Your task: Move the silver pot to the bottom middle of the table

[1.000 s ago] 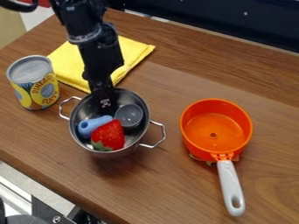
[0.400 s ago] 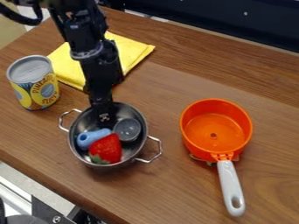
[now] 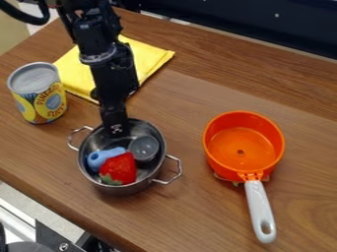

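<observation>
- Camera view: your gripper (image 3: 117,129) is pointing down at the far side of the silver pot (image 3: 128,190); you cannot tell whether it is open, closed or gripping the rim.
- Your arm (image 3: 109,64) is hanging from the top edge, leaning slightly.
- The pot is sitting on the tabletop (image 3: 191,211), left of the orange pan (image 3: 262,158), holding a strawberry (image 3: 119,169).

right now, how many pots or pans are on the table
2: the silver two-handled pot, left of the picture's centre, and the orange saucepan with a light grey handle, at the right.
</observation>
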`<state>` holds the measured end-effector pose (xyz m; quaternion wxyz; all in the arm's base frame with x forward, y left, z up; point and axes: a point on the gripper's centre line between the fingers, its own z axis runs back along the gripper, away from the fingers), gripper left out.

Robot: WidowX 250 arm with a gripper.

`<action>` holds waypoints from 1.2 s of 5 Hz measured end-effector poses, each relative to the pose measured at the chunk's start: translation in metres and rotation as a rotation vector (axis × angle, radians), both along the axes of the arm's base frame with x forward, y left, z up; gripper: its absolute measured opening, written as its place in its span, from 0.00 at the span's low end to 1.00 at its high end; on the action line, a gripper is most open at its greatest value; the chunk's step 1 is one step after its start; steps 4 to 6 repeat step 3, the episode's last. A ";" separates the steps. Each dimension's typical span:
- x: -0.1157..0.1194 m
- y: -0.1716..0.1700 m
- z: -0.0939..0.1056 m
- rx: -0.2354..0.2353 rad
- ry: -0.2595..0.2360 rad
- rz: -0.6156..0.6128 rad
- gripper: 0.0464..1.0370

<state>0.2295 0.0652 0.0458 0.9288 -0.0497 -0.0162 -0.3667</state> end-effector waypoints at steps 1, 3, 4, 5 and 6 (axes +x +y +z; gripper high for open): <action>0.002 0.002 0.003 0.005 0.007 0.014 0.73; 0.006 -0.003 0.043 -0.064 -0.004 0.053 0.96; 0.006 -0.003 0.043 -0.064 -0.004 0.053 0.96; 0.006 -0.003 0.043 -0.064 -0.004 0.053 0.96; 0.006 -0.003 0.043 -0.064 -0.004 0.053 0.96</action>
